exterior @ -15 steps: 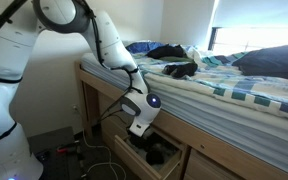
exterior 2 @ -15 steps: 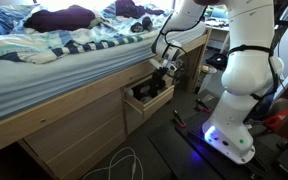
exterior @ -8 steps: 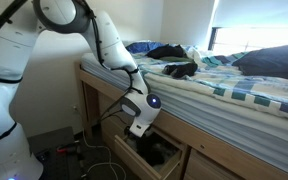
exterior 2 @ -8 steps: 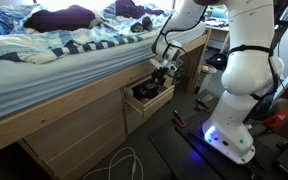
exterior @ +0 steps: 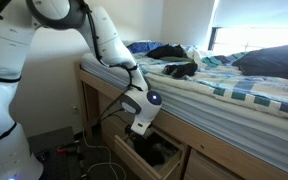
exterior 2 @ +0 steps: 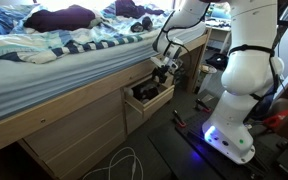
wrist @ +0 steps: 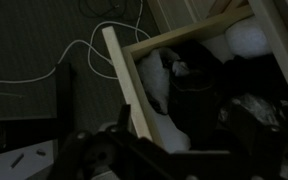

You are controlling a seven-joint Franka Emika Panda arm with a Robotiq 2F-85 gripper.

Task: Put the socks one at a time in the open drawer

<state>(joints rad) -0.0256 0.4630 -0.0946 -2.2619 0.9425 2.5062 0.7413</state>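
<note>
Tool [exterior: 137, 129] over open drawer [exterior: 122, 151], dark socks [exterior: 156, 150] directly below; gripper fully open.

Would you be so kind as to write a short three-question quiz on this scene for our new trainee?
1. True or false: the drawer under the bed is pushed fully shut.
2. Where is the gripper? A: just above the open drawer. B: lying on top of the mattress. C: raised high above the pillows.
3. Fill in: in the wrist view, a white ____ loops over the floor beside the drawer.

Key: 1 false, it is pulled open. 2 A. 3 cable.
</note>
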